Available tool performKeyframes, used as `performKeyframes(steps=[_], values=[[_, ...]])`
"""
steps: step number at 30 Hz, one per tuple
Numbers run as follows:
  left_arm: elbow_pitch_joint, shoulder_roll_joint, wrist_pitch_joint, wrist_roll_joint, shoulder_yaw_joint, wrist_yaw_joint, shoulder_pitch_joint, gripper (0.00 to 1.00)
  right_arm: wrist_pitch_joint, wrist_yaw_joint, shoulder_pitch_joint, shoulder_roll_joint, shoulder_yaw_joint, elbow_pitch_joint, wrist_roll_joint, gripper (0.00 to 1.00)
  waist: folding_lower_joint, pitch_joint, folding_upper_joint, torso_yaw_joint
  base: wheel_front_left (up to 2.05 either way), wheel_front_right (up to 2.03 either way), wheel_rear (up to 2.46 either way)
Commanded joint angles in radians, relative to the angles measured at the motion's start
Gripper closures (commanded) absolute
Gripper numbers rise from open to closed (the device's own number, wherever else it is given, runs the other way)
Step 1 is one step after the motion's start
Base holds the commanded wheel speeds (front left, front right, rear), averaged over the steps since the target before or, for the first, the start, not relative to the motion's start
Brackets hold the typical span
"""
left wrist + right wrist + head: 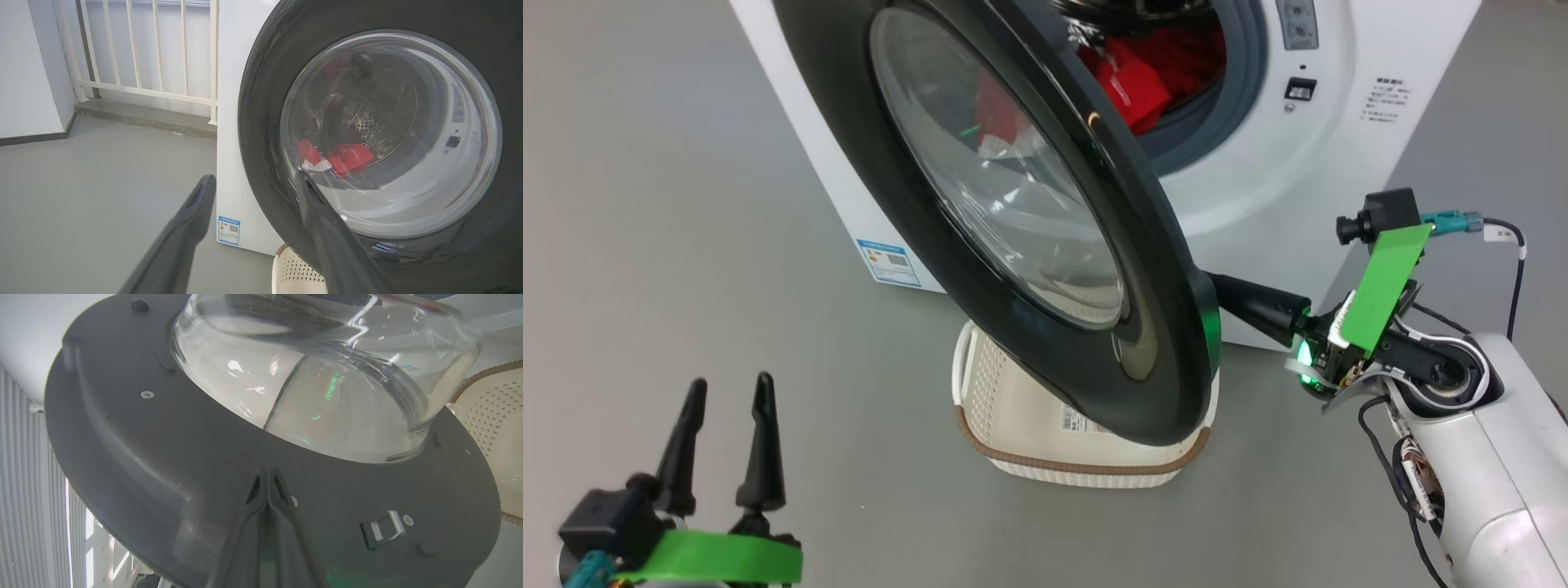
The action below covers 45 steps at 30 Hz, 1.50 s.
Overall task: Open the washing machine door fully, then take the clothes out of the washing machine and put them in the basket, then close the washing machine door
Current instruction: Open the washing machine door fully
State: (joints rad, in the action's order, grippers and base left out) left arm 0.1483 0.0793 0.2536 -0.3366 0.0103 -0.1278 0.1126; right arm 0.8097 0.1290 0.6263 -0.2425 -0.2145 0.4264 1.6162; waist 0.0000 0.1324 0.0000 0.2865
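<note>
Black tapered fingers of the left gripper (pixel 730 382) stand at the lower left of the head view, spread wide and holding nothing, over bare grey floor (pixel 645 245) and well apart from the machine. In the left wrist view the same gripper (pixel 254 178) points at the door's outer face.

A small blue label sticker (pixel 889 263) sits low on the white front panel of the washing machine (pixel 1258 188).

The washing machine door (pixel 1160 327) stands partly open, swung out from the front panel, its glass bowl window (pixel 1005 180) facing the left gripper.

The basket (pixel 1086 469) rests on the floor before the machine. The door's lower edge hangs over it, and a paper label shows on its bottom.

The clothes (pixel 1143 73), red, lie inside the drum, seen through the open mouth past the door's right edge. The left wrist view shows them (pixel 347 157) through the glass.

The right gripper (pixel 1225 287) reaches in behind the door's lower right rim. In the right wrist view its fingers (pixel 261 522) are pressed together, gripping nothing, with their tips at the door's grey inner face (pixel 163 457), near the metal latch hook (pixel 384 531). Firm contact cannot be confirmed.
</note>
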Motion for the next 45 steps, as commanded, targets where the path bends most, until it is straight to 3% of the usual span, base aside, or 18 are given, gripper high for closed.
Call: performKeyframes(steps=[1, 19, 32, 45], values=[[-0.017, 0.019, 0.008, 0.01, -0.03, -0.003, 0.001, 0.0, 0.01, 0.002, -0.015, 0.019, -0.017, -0.036, 0.016, 1.0, 0.0, -0.013, 0.0, 0.012, 0.0, 0.0, 0.0], [0.006, 0.018, 0.008, 0.022, -0.022, -0.003, -0.027, 0.0, 0.047, 0.002, -0.088, 0.059, -0.053, -0.067, 0.019, 1.0, 0.0, -0.063, 0.0, 0.069, 0.0, 0.0, 0.0], [0.026, 0.017, 0.008, 0.028, -0.026, -0.003, -0.037, 0.0, 0.068, 0.002, -0.124, 0.106, -0.092, -0.121, 0.009, 1.0, 0.0, -0.094, 0.0, 0.15, 0.0, 0.0, 0.0], [0.034, 0.016, 0.008, 0.031, -0.039, -0.003, -0.04, 0.0, 0.065, 0.002, -0.114, 0.155, -0.12, -0.089, 0.004, 1.0, 0.0, -0.096, 0.0, 0.236, 0.0, 0.0, 0.0]])
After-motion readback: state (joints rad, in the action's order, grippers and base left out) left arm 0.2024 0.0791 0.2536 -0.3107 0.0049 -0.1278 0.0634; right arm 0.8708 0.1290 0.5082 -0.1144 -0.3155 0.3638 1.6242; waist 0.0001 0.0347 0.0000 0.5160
